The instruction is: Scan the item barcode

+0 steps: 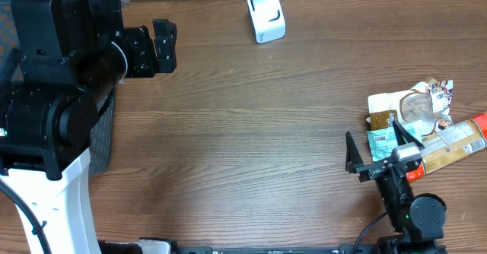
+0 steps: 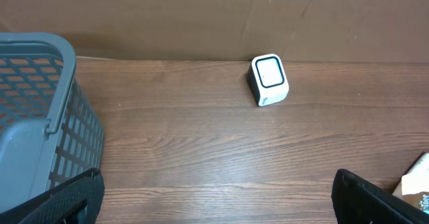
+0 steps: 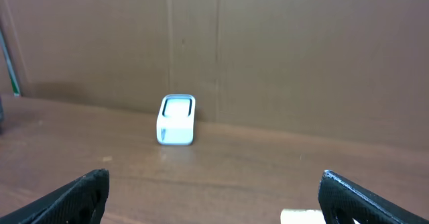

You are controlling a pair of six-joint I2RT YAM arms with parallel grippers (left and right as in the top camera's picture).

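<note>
Left end effector (image 1: 167, 47) and right end effector (image 1: 377, 146) both gape wide, empty; a packet pile (image 1: 407, 108) lies beside the right one.

A: How's the light?
B: Soft, even, fairly bright. The worktop (image 1: 251, 132) looks matte; the white scanner (image 1: 265, 15) throws only a faint shadow.
A: And sharpness?
B: The overhead view is crisp. The right wrist view is softer, and its cardboard backdrop (image 3: 281, 49) dims toward the right.
</note>
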